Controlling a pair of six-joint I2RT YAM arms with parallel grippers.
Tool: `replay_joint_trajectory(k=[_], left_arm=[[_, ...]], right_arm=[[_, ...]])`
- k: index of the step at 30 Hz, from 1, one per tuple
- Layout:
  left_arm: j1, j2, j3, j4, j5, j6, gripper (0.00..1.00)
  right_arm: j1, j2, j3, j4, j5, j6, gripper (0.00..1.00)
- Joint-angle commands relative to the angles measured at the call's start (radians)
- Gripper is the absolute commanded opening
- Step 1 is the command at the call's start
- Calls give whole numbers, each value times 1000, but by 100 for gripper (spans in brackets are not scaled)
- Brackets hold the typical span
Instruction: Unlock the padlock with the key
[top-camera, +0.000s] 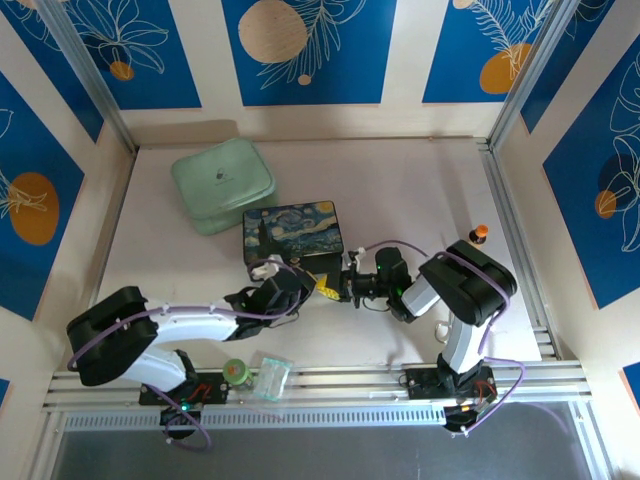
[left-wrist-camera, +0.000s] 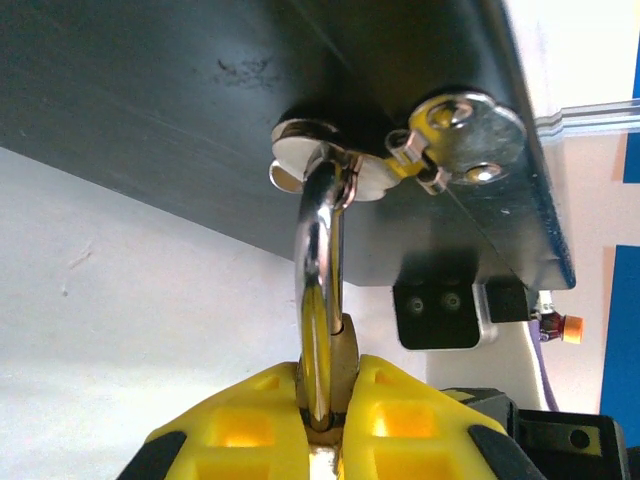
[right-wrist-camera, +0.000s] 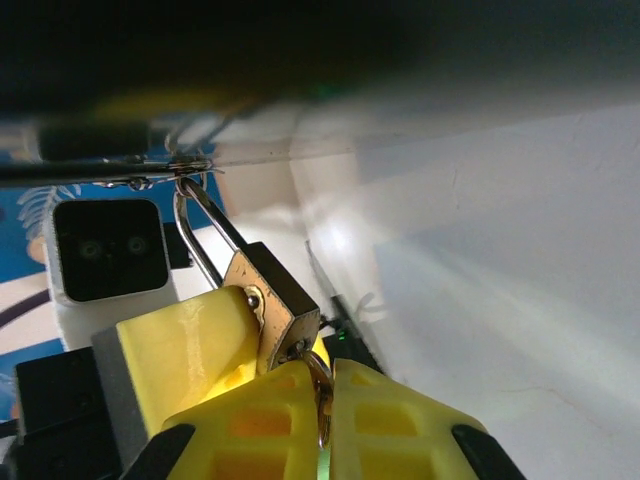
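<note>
The padlock (left-wrist-camera: 344, 352) hangs by its silver shackle (left-wrist-camera: 320, 240) from the hasp on the dark front of the painted box (top-camera: 292, 232). My left gripper (left-wrist-camera: 325, 400) is shut on the brass body, one yellow finger on each side. In the right wrist view the padlock (right-wrist-camera: 272, 298) is tilted, with the left gripper's yellow finger (right-wrist-camera: 185, 350) pressed against it. The key (right-wrist-camera: 322, 388) sits in the bottom of the padlock body, and my right gripper (right-wrist-camera: 325, 392) is shut on its head. From above, both grippers meet in front of the box, around the padlock (top-camera: 322, 286).
A pale green lidded container (top-camera: 222, 182) lies behind the box at the left. A small orange-capped item (top-camera: 480, 233) stands by the right wall. A green-capped bottle (top-camera: 236, 372) and a clear plastic piece (top-camera: 270, 378) rest near the left arm's base.
</note>
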Motion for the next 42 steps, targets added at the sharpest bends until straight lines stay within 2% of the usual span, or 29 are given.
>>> replay_joint_trajectory(k=[1,13,16,21,26,28,31,33,37,42], left_arm=[[-49,-45,6,188,94,21,0],[-51,-26,-28,311,99,1,0],[-51,-23,-28,309,97,-7,0],[-51,-2,-17,300,104,-22,0],[-51,14,-8,302,107,-19,0],[-51,11,-7,293,103,-17,0],[-50,5,-9,263,81,3,0],[-49,6,-19,231,62,-7,0],[-48,16,-49,253,49,-21,0],[-45,10,-42,217,47,-20,0]], right_arm=[[3,58,-1,184,34,136,6],[-3,42,18,184,59,240,3],[-2,2,10,140,78,168,2],[20,-127,10,-142,136,-27,2],[3,-157,29,-203,97,-39,2],[-6,-147,27,-189,75,-38,9],[-18,-157,16,-217,60,-64,27],[-35,-186,0,-266,49,-83,35],[-79,-314,-17,-532,42,-198,45],[-88,-515,30,-951,117,-409,48]])
